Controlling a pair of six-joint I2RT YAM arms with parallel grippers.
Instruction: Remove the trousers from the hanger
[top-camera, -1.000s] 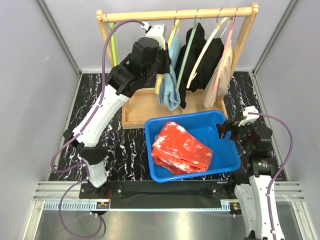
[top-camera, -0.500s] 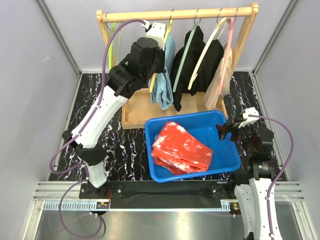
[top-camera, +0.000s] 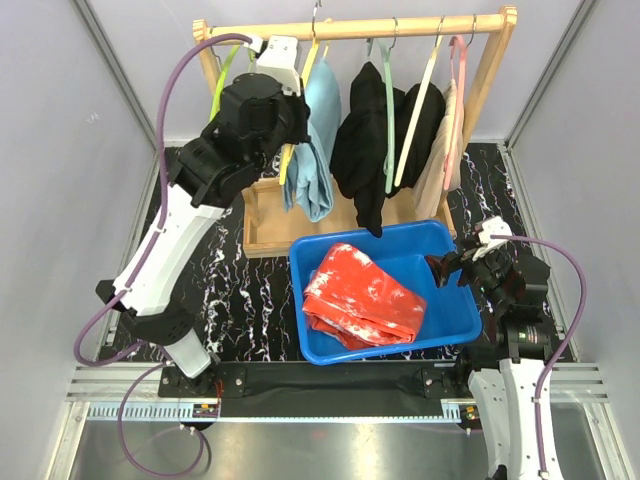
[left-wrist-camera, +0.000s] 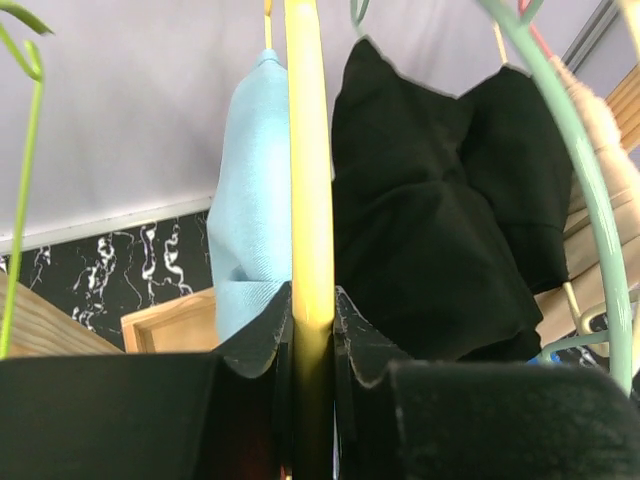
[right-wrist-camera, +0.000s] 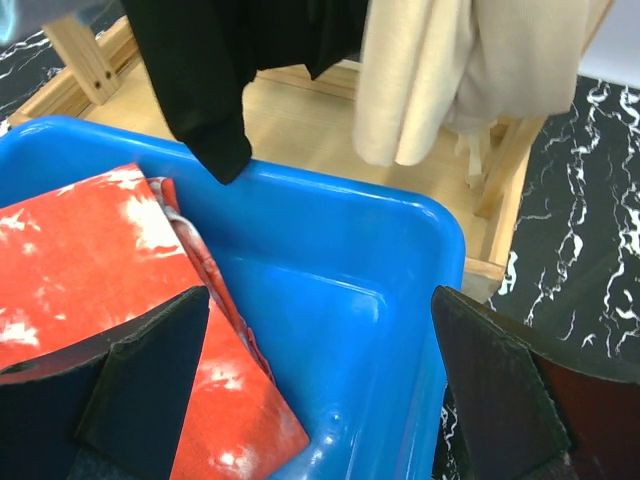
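Note:
My left gripper (top-camera: 290, 152) is shut on the yellow hanger (left-wrist-camera: 308, 180) that carries the light blue trousers (top-camera: 317, 135), high at the left of the wooden rail (top-camera: 420, 24). The light blue trousers (left-wrist-camera: 250, 210) hang just behind the hanger in the left wrist view. Two black trousers (top-camera: 365, 150) (top-camera: 427, 118) and the beige trousers (top-camera: 441, 165) hang further right. The red, white-blotched trousers (top-camera: 365, 295) lie in the blue bin (top-camera: 462, 305). My right gripper (top-camera: 452, 268) is open and empty over the bin's right rim (right-wrist-camera: 440, 250).
The rack's wooden base (top-camera: 268, 218) stands behind the bin. An empty green hanger (top-camera: 222, 75) hangs at the rail's left end. Grey walls close in left, right and behind the black marbled table (top-camera: 240, 290).
My left gripper has moved up and to the left with the yellow hanger and light blue trousers. The black trousers have swung left. The right gripper has barely moved.

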